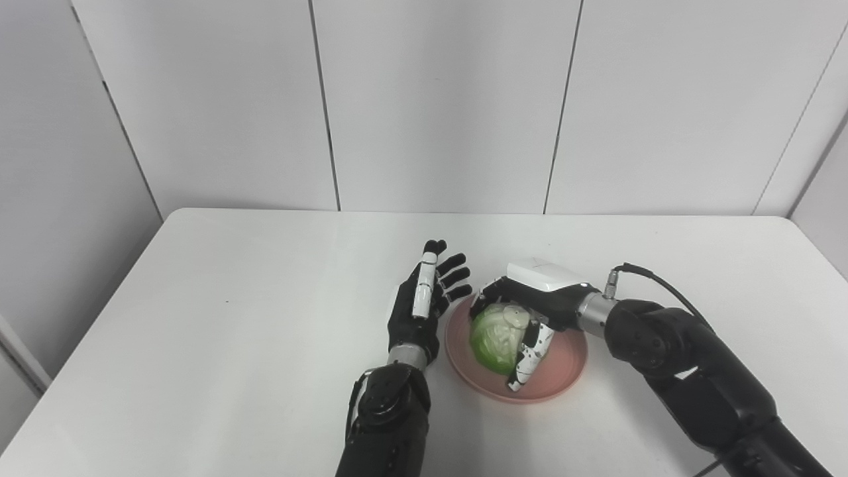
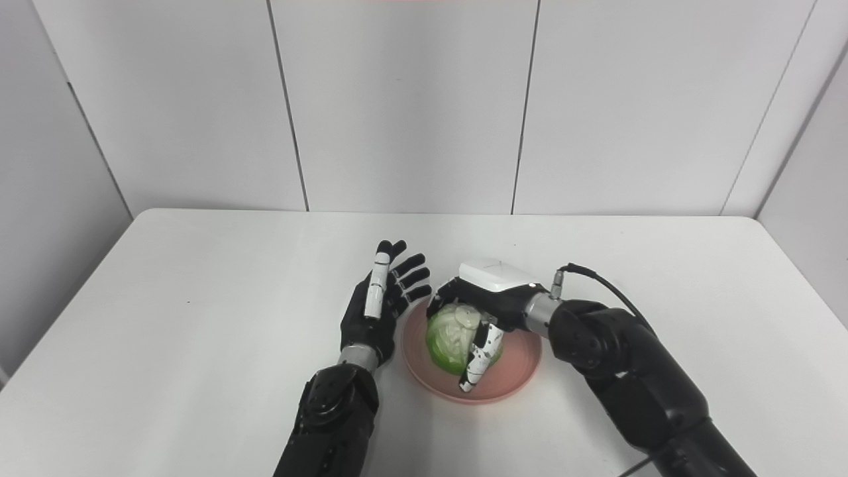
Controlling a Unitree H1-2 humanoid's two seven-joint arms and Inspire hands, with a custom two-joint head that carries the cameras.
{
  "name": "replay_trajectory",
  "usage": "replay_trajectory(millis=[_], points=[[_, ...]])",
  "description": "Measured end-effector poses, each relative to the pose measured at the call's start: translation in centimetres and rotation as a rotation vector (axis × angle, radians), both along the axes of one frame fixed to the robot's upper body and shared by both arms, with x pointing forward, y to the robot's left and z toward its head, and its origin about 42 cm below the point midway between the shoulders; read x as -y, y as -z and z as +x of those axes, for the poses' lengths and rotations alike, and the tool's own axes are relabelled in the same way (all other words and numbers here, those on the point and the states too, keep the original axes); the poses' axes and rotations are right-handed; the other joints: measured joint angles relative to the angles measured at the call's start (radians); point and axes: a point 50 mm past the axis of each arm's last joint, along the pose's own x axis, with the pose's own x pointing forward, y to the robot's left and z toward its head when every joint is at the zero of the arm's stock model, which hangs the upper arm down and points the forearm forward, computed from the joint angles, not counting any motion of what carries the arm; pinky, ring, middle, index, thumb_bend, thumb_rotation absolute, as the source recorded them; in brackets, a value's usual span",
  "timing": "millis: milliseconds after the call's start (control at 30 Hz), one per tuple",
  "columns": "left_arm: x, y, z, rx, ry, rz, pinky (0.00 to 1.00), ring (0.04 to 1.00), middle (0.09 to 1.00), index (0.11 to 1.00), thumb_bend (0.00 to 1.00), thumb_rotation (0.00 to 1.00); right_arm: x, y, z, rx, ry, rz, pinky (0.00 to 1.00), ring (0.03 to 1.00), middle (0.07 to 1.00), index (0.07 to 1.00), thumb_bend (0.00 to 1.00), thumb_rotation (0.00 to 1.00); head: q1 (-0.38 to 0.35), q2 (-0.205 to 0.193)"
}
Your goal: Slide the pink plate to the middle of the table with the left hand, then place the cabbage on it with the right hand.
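The pink plate (image 1: pixel 563 368) lies near the middle of the white table, a little to the right. A pale green cabbage (image 1: pixel 495 339) rests on the plate. My right hand (image 1: pixel 533 301) reaches over the plate from the right, and its fingers wrap around the cabbage. My left hand (image 1: pixel 427 298) is open just left of the plate's rim, its fingers spread and pointing away from me. It holds nothing. The same scene shows in the right eye view, with the cabbage (image 2: pixel 450 338) on the plate (image 2: pixel 520 371).
The white table (image 1: pixel 232 318) has a rounded far edge against grey wall panels (image 1: pixel 437 99). A black cable (image 1: pixel 656 281) arcs from my right wrist. Nothing else stands on the table.
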Motion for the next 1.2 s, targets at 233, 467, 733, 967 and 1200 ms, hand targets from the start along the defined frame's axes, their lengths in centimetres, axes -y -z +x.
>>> replay_trajectory(millis=[233,467,733,967,1200], points=[[-0.4,0.0,-0.1,-0.004,-0.004,0.002,0.69,0.767,0.781,0.842,0.61,0.85,0.9,-0.7,-0.6,-0.039,-0.029,-0.066,0.88,0.899,0.839,0.769,1.0,0.36,-0.009,-0.003],[-0.7,-0.1,-0.3,-0.002,0.001,0.013,0.68,0.774,0.789,0.843,0.62,0.86,1.8,-0.8,-2.0,0.015,-0.02,0.017,0.98,0.926,0.854,0.824,0.9,0.41,-0.011,-0.005],[-1.8,0.1,-0.8,0.018,0.006,0.048,0.74,0.793,0.792,0.84,0.64,0.85,2.7,-1.7,-4.1,0.327,0.183,0.515,0.9,0.841,0.815,0.863,0.77,0.53,-0.012,-0.006],[-2.6,0.9,-1.9,0.093,-0.009,0.176,0.92,0.891,0.872,0.861,0.62,0.88,3.0,0.6,-4.9,0.314,0.451,1.089,0.78,0.76,0.779,0.944,0.65,0.8,-0.003,-0.003],[-2.8,1.8,-2.4,0.171,-0.139,0.273,1.0,0.969,0.94,0.901,0.57,0.89,3.2,4.0,-5.5,0.09,0.639,1.507,0.83,0.824,0.86,0.96,0.7,0.81,-0.005,-0.002]])
